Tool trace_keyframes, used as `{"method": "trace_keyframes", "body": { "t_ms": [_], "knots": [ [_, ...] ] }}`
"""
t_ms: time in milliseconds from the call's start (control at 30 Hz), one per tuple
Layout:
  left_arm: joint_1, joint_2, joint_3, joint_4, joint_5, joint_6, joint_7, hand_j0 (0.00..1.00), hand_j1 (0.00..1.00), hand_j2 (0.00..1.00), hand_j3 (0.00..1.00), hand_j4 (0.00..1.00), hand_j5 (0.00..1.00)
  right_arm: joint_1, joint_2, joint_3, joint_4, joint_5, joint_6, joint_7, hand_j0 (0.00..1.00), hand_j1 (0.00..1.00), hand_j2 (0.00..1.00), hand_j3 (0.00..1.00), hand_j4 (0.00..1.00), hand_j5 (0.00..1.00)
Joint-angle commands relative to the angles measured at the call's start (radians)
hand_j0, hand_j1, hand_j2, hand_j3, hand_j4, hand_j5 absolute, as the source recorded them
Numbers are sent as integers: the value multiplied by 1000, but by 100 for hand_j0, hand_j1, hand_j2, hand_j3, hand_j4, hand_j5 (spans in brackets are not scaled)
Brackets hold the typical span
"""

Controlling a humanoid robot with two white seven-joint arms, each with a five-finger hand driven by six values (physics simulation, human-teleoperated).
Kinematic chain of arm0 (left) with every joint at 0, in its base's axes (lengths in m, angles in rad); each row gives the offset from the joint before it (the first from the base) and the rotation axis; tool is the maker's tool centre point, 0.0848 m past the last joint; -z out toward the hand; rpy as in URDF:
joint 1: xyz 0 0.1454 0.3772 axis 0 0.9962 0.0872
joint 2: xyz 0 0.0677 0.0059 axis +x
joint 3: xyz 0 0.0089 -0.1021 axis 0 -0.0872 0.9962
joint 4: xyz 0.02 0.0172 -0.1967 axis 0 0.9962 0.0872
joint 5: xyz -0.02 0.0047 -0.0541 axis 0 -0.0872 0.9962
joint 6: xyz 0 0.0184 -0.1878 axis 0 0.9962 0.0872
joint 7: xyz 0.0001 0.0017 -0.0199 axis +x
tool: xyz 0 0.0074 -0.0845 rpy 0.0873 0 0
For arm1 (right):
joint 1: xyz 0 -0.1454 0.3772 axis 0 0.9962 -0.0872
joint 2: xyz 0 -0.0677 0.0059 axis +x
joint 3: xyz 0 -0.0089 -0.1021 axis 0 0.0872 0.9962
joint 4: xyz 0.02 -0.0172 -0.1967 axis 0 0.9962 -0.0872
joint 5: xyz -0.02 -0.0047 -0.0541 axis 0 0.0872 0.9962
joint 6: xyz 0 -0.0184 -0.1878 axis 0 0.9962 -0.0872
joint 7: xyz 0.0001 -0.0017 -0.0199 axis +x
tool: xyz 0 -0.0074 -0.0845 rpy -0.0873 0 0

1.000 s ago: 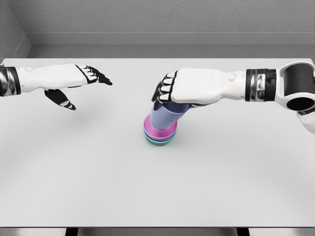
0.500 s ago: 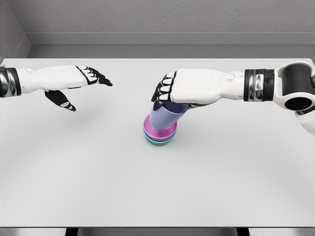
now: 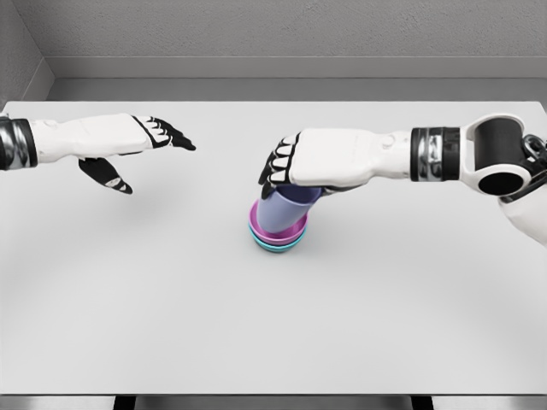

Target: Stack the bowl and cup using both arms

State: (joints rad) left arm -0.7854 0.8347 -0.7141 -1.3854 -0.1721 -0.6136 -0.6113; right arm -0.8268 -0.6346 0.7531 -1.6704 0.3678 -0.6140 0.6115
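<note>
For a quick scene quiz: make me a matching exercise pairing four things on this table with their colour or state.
Column one:
1. cup
2. upper bowl
3. lower bowl
4. left robot hand

Column two:
A. teal
B. fingers spread, holding nothing
C. lavender, tilted, grasped by the right robot hand
D. magenta

Pairs: 1-C, 2-D, 3-A, 4-B

White table point(image 3: 154, 299): lying flat, filling most of the view. Grey wall point(image 3: 282, 30): standing behind its far edge.
</note>
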Motion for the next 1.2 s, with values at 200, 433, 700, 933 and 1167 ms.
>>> {"method": "trace_keyframes", "body": {
  "t_ms": [200,433,700,933,1167],
  "knots": [
    [0,1,1,-3,6,3,0,100,100,100,100,100,100,0,13,3,26,10,3,-1,69,69,69,69,69,69],
    [0,1,1,-3,6,3,0,100,100,100,100,100,100,2,21,12,32,17,3,-1,69,69,69,69,69,69],
    [0,1,1,-3,6,3,0,100,100,100,100,100,100,2,19,6,41,22,3,-1,100,100,100,100,100,100],
    [0,1,1,-6,6,3,0,100,100,100,100,100,100,0,12,-12,43,19,3,-1,100,100,100,100,100,100],
    [0,1,1,-6,6,3,0,100,100,100,100,100,100,92,-31,-278,241,8,3,-1,100,100,100,100,100,100]
  ]
}}
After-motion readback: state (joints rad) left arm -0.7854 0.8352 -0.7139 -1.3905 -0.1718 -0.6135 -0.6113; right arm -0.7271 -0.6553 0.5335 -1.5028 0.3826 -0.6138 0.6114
